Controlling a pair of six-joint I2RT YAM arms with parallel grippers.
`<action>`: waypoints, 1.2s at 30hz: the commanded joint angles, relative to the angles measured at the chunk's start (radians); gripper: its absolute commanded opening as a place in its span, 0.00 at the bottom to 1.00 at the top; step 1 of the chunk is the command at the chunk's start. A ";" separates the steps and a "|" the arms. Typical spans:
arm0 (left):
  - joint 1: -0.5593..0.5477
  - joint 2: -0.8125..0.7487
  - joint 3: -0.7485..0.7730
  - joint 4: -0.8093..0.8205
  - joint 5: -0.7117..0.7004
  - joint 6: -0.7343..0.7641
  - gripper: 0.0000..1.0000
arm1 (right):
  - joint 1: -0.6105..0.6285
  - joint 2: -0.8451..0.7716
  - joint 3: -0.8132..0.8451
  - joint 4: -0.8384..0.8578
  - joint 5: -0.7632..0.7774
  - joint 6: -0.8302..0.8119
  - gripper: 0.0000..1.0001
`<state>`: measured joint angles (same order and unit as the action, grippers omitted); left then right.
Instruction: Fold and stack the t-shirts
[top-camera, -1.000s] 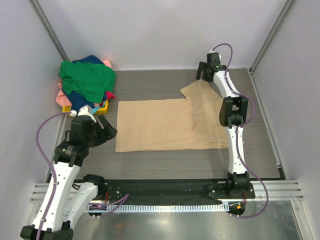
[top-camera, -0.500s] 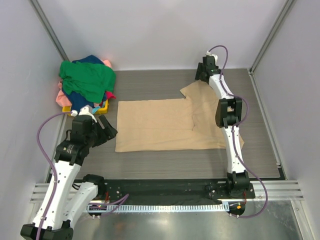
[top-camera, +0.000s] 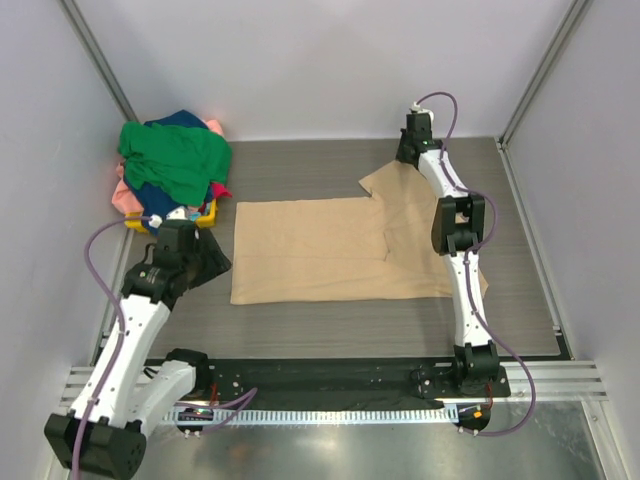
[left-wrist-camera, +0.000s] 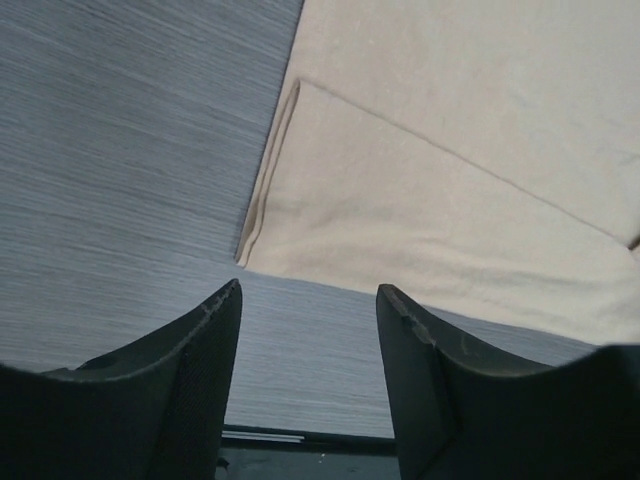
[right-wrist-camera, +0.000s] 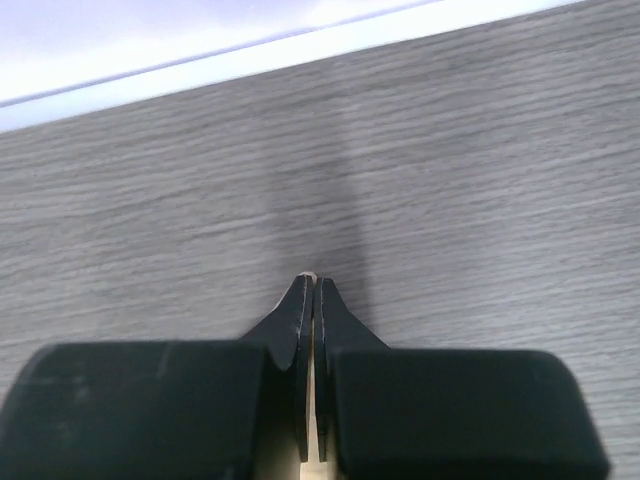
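A tan t-shirt (top-camera: 330, 245) lies flat across the middle of the table, with its right part folded over. My right gripper (top-camera: 406, 158) is at the shirt's far right sleeve. In the right wrist view it (right-wrist-camera: 313, 280) is shut, with a thin strip of tan cloth (right-wrist-camera: 312, 425) pinched between the jaws. My left gripper (top-camera: 220, 262) hovers just left of the shirt's near left corner. In the left wrist view it (left-wrist-camera: 310, 290) is open and holds nothing, and the shirt's hemmed corner (left-wrist-camera: 262, 230) lies just beyond its fingertips. More t-shirts are heaped at the far left: green (top-camera: 175, 155), navy (top-camera: 185, 120) and pink (top-camera: 122, 195).
The heap sits on a small yellow basket (top-camera: 205, 215) against the left wall. White walls close in the table at the back and on both sides. A black rail (top-camera: 330, 375) runs along the near edge between the arm bases.
My right gripper has moved slightly to the sleeve's far edge and shut on it. The left arm has shifted a little by the shirt's corner and its jaws have narrowed somewhat.
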<state>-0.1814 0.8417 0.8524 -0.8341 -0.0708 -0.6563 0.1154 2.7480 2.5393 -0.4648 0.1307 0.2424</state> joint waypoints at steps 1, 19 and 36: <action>-0.003 0.086 0.062 0.104 -0.046 -0.026 0.56 | 0.010 -0.088 -0.083 -0.048 -0.045 0.005 0.01; -0.021 1.157 0.885 0.123 -0.199 -0.046 0.56 | 0.018 -0.723 -0.706 0.012 -0.170 0.101 0.01; -0.003 1.432 0.993 0.110 -0.296 -0.132 0.64 | 0.021 -0.878 -0.942 0.075 -0.220 0.110 0.01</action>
<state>-0.1944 2.2700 1.8462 -0.7593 -0.3294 -0.7612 0.1303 1.9423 1.5993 -0.4404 -0.0650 0.3504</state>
